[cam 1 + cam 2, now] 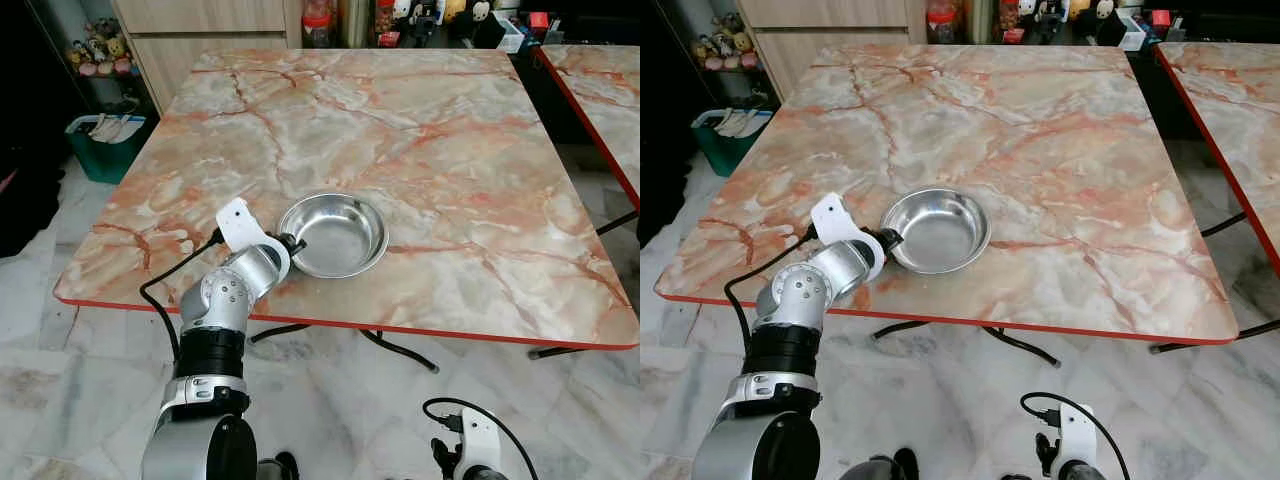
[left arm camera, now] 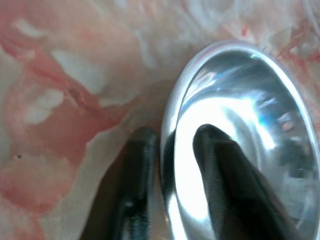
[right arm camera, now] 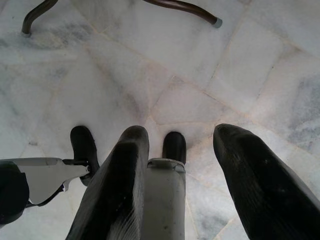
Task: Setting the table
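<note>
Left gripper (image 1: pixel 292 243) is open astride the near-left rim of a stainless steel bowl (image 1: pixel 338 233); in the left wrist view one black finger (image 2: pixel 220 170) lies inside the polished wall and the other is outside the rim (image 2: pixel 134 175), so the fingers have the rim between them without pinching it. Bowl is round, shallow and mirror-bright, with no long axis; it sits upright, mouth up, on the marble-patterned table (image 1: pixel 430 130), near the front edge and somewhat left of that edge's middle. Tabletop is square, glossy, veined pink and cream, with a thin red band along its edge. Surface to the bowl's right, and behind it toward the far edge, is open; only a narrow strip separates the bowl from the front edge. Silver left arm (image 1: pixel 225 300) reaches up over that edge, with a black cable looped beside it.

Right gripper (image 3: pixel 180 165) hangs low over the pale marble floor tiles (image 3: pixel 240 80), fingers spread apart and holding nothing. A second table (image 1: pixel 600 90) of like finish stands to the right. A green bin (image 1: pixel 105 140) sits off the far-left corner.
</note>
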Tool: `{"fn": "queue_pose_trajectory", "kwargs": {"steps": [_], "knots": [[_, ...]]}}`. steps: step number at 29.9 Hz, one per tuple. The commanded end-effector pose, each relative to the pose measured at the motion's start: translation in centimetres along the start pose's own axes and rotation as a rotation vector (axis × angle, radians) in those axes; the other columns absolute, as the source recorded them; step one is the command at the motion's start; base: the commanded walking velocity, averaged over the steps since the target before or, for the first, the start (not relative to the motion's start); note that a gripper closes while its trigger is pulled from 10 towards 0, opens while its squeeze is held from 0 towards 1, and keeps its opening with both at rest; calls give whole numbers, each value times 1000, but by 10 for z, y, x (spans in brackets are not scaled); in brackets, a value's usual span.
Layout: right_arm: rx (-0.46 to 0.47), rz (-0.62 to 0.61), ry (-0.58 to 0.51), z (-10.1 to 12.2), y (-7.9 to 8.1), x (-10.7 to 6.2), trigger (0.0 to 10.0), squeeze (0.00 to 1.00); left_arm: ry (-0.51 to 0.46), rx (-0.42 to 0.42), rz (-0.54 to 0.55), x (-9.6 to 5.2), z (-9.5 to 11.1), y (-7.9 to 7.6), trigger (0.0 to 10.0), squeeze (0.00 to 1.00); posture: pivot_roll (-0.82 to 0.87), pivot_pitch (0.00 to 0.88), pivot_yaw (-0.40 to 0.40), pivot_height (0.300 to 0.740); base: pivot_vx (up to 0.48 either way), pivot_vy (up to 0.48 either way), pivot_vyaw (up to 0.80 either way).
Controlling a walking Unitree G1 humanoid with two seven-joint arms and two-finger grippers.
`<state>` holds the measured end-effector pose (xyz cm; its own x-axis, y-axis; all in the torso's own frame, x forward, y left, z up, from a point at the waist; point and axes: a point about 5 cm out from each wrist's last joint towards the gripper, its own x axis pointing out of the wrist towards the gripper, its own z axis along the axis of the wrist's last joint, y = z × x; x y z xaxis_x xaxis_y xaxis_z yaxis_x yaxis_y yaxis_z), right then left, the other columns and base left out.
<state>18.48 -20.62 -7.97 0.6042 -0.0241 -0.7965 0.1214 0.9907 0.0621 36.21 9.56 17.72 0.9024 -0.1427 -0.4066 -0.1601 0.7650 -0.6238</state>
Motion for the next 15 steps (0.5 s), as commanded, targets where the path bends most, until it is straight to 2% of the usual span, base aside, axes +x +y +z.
{"fn": "queue_pose_trajectory", "kwargs": {"steps": [1, 7, 8, 9, 10, 13, 14, 15], "knots": [[-4, 2, 24, -6, 0, -1, 10000, 0, 8, -12, -11, -3, 0, -4, 10000, 1000, 57, 167, 37, 740, 0, 0, 0], [-4, 2, 23, -6, 0, -1, 10000, 0, -17, 3, -15, -8, 8, -2, 10000, 1000, 59, 165, 37, 740, 0, 0, 0], [-5, 2, 23, -6, 0, -1, 10000, 0, -53, 44, -8, -9, 13, 0, 10000, 1000, 59, 165, 37, 740, 0, 0, 0], [-5, 2, 23, -6, 0, -1, 10000, 0, -53, 44, -8, -9, 13, 0, 10000, 1000, 59, 165, 37, 740, 0, 0, 0], [-3, 2, 23, -6, 0, -1, 10000, 0, -130, 116, 4, -13, 24, 2, 10000, 749, 55, 153, 37, 740, 0, 0, 0], [-2, 2, 23, -6, 0, -1, 10000, 0, -151, 136, 7, -15, 27, 3, 10000, 749, 55, 153, 37, 740, 0, 0, 0], [-5, 3, 24, -6, 0, -1, 10000, 0, -292, 178, 28, -23, 49, 11, 10000, 0, 57, 143, 36, 740, 0, 0, 0], [-5, 3, 24, -6, 0, -1, 10000, 0, -292, 178, 28, -23, 49, 11, 10000, 0, 57, 143, 36, 740, 0, 0, 0]]}}
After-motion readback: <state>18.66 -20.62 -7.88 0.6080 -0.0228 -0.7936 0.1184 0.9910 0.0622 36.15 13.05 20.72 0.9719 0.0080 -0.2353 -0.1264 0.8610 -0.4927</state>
